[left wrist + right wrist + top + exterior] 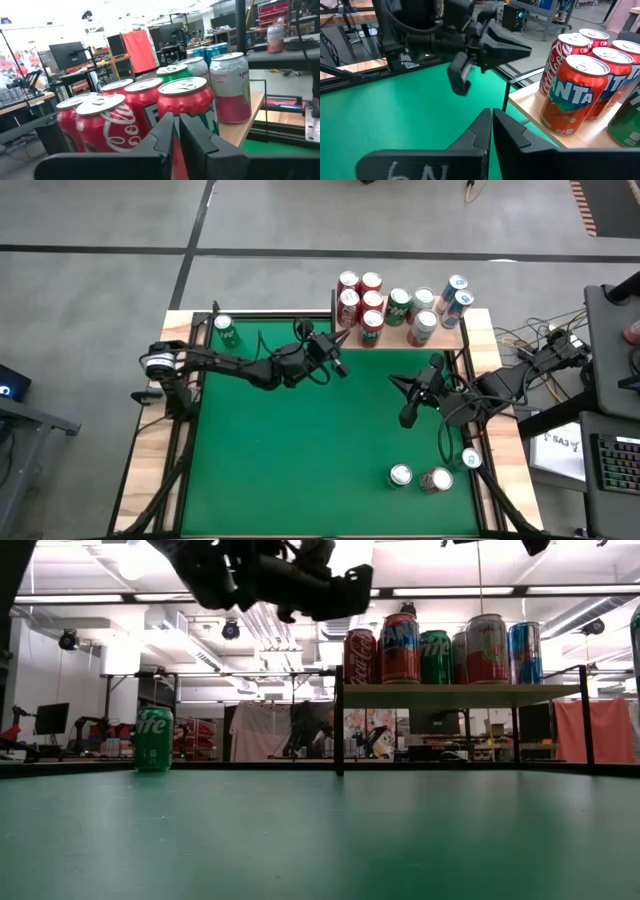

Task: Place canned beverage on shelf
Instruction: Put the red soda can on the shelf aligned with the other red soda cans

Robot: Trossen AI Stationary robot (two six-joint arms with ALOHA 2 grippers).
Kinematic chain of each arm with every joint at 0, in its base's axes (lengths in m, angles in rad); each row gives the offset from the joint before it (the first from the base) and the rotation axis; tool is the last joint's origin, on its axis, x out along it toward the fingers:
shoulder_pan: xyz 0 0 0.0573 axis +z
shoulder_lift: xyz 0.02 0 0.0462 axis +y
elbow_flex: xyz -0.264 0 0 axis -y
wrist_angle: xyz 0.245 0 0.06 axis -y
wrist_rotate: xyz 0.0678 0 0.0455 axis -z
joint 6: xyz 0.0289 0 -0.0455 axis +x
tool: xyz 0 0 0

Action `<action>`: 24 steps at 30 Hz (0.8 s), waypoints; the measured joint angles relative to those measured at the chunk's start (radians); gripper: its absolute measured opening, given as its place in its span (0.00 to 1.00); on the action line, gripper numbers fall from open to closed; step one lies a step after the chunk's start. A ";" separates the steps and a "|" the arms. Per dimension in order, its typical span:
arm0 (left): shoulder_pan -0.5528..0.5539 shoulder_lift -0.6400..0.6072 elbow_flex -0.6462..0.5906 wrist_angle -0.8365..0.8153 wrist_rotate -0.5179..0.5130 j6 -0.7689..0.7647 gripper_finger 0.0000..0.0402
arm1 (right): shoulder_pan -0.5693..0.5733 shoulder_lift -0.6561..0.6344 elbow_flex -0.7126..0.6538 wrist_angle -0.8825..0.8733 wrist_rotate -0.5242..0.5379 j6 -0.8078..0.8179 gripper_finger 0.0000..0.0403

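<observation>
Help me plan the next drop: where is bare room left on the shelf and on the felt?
The shelf is crowded; only its right end beyond the blue cans looks bare. The green felt is open between the lone green can and the three cans lower right.

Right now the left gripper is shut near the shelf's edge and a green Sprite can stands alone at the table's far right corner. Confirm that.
One thing is wrong: the green Sprite can stands alone at the table's far left corner, as the high view shows. The rest holds: the left gripper is shut, empty, beside the shelf.
</observation>
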 joint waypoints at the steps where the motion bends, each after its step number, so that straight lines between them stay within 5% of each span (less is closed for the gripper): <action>1: 0.001 0.014 0.017 -0.003 0.000 0.002 0.02 | 0.000 0.000 0.000 0.000 0.000 0.000 0.02; 8: 0.015 0.081 0.119 -0.067 -0.084 0.088 0.00 | 0.000 0.000 0.000 0.000 0.000 -0.007 0.02; 24: 0.042 0.131 0.164 -0.114 -0.056 -0.003 0.00 | 0.000 -0.001 0.000 -0.003 -0.001 -0.028 0.02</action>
